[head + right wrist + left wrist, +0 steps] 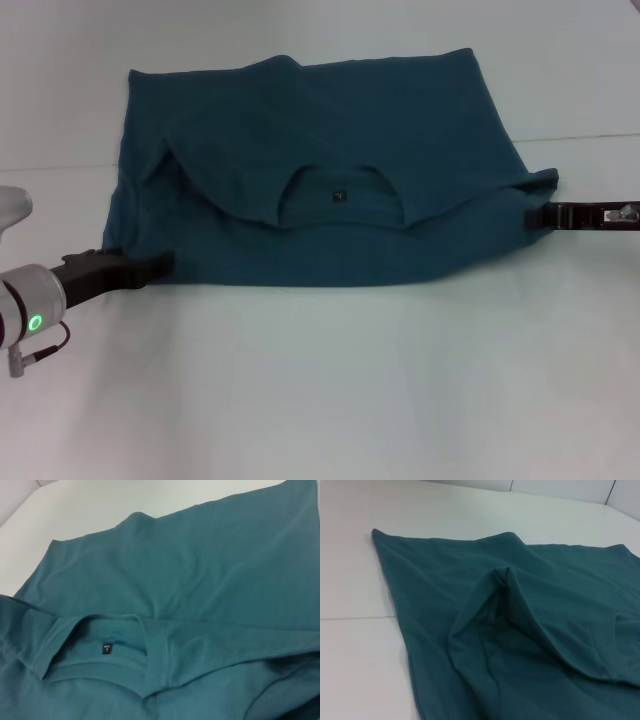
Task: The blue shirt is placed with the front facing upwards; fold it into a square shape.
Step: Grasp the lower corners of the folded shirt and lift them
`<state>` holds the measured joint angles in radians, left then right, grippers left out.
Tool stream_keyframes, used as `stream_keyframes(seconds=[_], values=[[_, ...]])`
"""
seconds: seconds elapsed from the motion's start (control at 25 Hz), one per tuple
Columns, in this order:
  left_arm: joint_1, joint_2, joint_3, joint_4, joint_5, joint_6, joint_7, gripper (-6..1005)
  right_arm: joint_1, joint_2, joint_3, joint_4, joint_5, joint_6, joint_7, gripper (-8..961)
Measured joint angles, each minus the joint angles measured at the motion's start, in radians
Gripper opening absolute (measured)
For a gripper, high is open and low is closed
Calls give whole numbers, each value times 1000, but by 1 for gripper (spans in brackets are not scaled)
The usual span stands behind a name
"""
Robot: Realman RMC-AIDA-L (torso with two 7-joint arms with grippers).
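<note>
Head view: blue shirt (330, 190) folded, plain teal, neck label (338, 196) showing.

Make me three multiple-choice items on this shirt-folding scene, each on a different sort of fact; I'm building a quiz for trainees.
1. Where are the two grippers?
A. Both above the collar
B. One at each side edge of the shirt
C. Both off the table

2. What colour is the shirt?
A. Teal-blue
B. Red
C. White

3. What state is the shirt in?
A. Spread flat, unfolded
B. Rolled into a tube
C. Partly folded, neck opening showing

Answers: 1 B, the left gripper and right gripper sit at opposite edges. 2 A, the blue shirt is teal. 3 C, a layer lies over it, with the neck label visible.
</note>
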<state>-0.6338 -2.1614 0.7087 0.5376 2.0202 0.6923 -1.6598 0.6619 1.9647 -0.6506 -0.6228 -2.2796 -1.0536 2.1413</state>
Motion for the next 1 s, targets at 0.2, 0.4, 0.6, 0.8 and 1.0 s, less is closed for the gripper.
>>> stream_keyframes(seconds=[0.2, 0.4, 0.6, 0.8, 1.0], values=[[-1, 0, 1, -2, 0, -1, 0, 787, -1, 0, -1, 0, -2, 0, 0, 31], [3, 0, 1, -2, 3, -1, -1, 772, -1, 0, -3, 0, 0, 0, 0, 31], [8, 0, 1, 6, 28, -1, -8, 757, -1, 0, -3, 0, 2, -1, 0, 31], [6, 0, 1, 11, 29, 0, -12, 586, -1, 0, -1, 0, 3, -2, 0, 31], [0, 0, 2, 8, 48, -1, -12, 283, -2, 1, 1, 0, 3, -2, 0, 31]])
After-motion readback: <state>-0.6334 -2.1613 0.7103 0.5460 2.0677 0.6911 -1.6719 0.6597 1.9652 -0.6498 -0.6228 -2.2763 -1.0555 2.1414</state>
